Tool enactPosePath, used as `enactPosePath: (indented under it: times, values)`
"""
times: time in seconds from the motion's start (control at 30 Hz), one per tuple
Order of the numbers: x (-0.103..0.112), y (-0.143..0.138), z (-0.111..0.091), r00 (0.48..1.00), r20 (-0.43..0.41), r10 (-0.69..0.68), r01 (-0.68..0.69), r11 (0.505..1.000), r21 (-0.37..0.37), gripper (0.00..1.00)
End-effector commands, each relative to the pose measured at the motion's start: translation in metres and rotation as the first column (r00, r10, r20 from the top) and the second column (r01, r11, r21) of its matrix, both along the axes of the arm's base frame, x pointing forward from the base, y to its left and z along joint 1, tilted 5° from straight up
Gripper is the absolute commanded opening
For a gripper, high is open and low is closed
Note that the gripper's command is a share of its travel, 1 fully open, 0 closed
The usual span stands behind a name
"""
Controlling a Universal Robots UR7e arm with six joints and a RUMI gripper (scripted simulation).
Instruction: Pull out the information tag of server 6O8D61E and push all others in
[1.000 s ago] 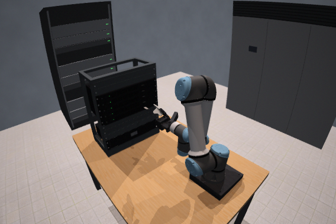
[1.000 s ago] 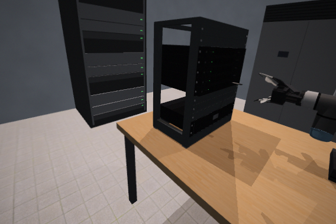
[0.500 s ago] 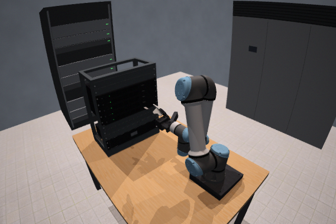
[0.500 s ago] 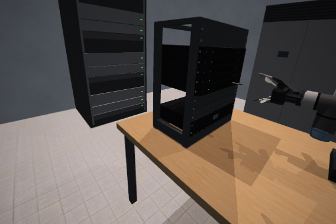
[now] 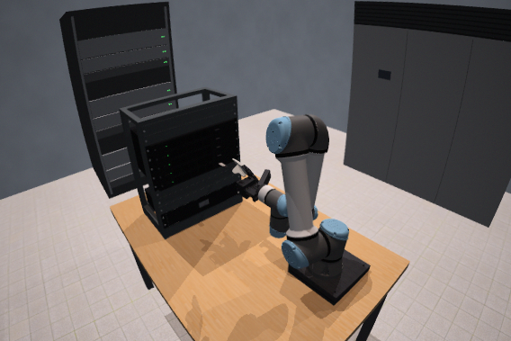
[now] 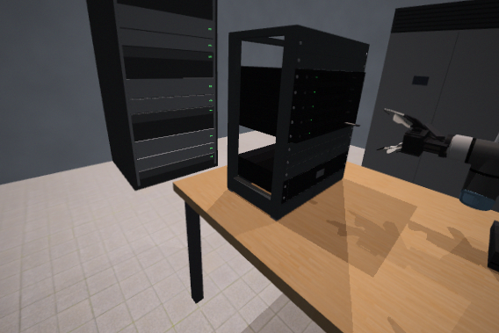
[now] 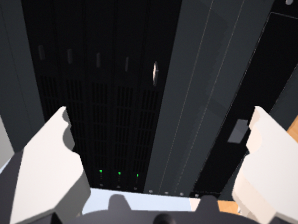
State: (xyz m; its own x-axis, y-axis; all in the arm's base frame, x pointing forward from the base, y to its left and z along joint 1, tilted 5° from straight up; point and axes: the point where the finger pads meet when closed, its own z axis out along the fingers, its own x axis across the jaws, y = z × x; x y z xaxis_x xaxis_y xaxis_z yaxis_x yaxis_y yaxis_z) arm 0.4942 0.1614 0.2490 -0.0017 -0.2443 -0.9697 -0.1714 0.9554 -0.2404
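Note:
The black rack (image 5: 189, 116) (image 6: 283, 134) (image 7: 175, 110) stands upright on the table with several thin servers stacked in it. One information tag (image 5: 221, 165) (image 6: 352, 124) (image 7: 155, 73) sticks out of the lowest server of the stack; it shows nearly edge-on in the wrist view and its print cannot be read. The other servers' tags show only as dark tabs, such as this tag tab (image 7: 98, 60), and look pushed in. My gripper (image 5: 235, 174) (image 6: 382, 130) (image 7: 158, 108) is open and empty, in front of the rack, its jaws apart from the protruding tag.
The wooden table (image 5: 216, 282) (image 6: 307, 240) carries the rack and the arm's base (image 5: 333, 273). A lower unit with a grey label (image 5: 203, 203) (image 6: 320, 173) (image 7: 238, 131) sits at the rack's bottom. A tall server cabinet (image 5: 126, 66) (image 6: 167, 64) and a wide grey cabinet (image 5: 423, 115) (image 6: 439, 55) stand behind.

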Motion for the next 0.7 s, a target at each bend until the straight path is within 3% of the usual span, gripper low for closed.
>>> enactPosePath:
  times: [0.0,0.67]
  values:
    - [0.0001,0.0,0.0003,1.0,0.001,0.0,0.0,1.0,-0.005,1.0]
    - [0.0009,-0.0001,0.0003,1.0,0.003,-0.001,0.001,0.999,-0.036,1.0]
